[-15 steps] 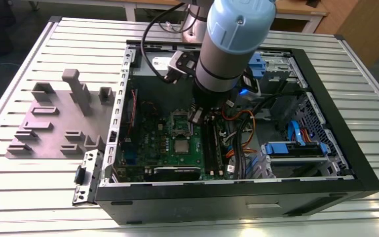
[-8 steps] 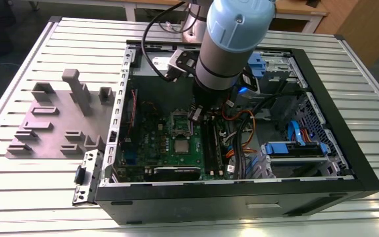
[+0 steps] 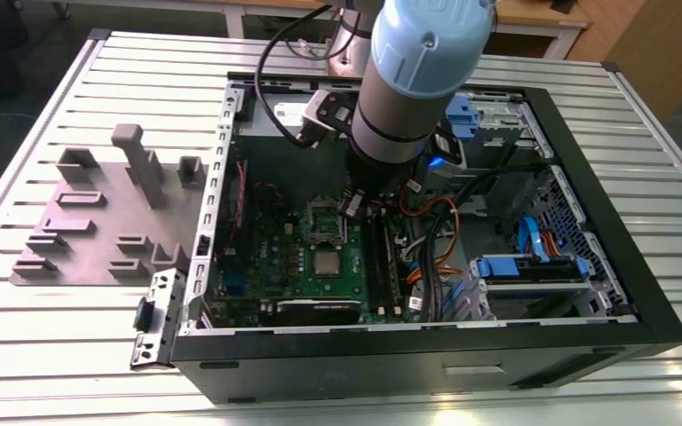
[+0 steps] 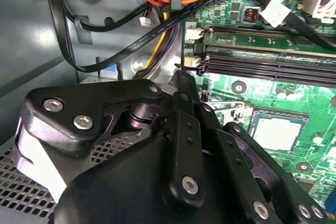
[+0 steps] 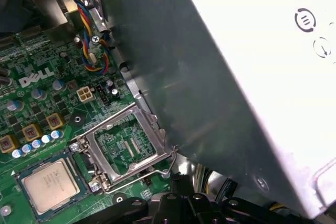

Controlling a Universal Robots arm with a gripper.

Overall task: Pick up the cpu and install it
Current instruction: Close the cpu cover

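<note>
Slatted metal table (image 3: 57,355) carries open computer case (image 3: 436,359). Arm (image 3: 418,80) reaches inside, above motherboard (image 3: 305,288). Gripper (image 3: 355,206) hangs just beside raised socket frame (image 5: 126,145); jaws are shut. Cpu (image 5: 50,183) lies flat in socket, apart from gripper.

Below my arm the counter (image 3: 68,355) is a bed of pale metal slats (grooves running across it). An open black computer case (image 3: 436,359) lies on its side on it. Just beside the case, toward the exterior view's left, sits a flat gray plate (image 3: 99,232) studded with upright blocks.
</note>
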